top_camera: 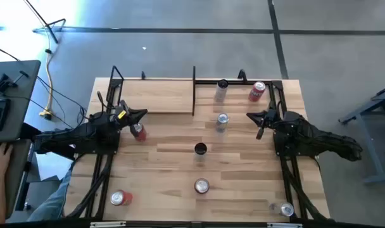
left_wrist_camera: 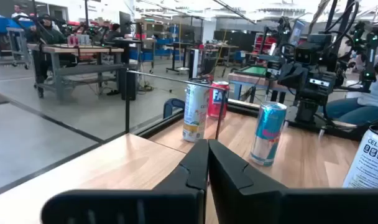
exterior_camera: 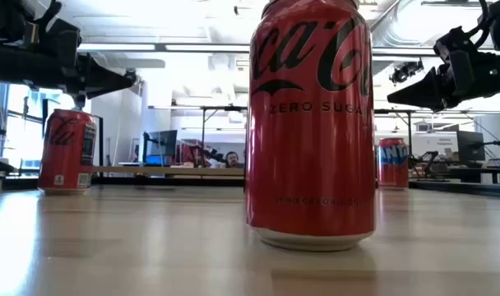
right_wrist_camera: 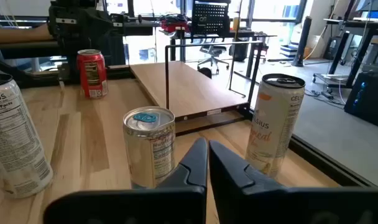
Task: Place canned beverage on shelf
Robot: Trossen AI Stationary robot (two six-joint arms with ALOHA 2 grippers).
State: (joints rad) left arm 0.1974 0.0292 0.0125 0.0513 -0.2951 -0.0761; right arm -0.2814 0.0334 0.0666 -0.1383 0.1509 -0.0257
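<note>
High view: pale-wood shelf (top_camera: 157,96), thin black rods, 8 cylindrical cans.

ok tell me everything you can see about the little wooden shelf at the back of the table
The shelf is a small rectangular board of pale wood with thin black rod frames at its ends. It sits along the table's far edge, left of centre, and nothing rests on it. In the right wrist view its top looks smooth and bare. A tall pale can stands just beyond its right frame, apparently not touching.
</note>
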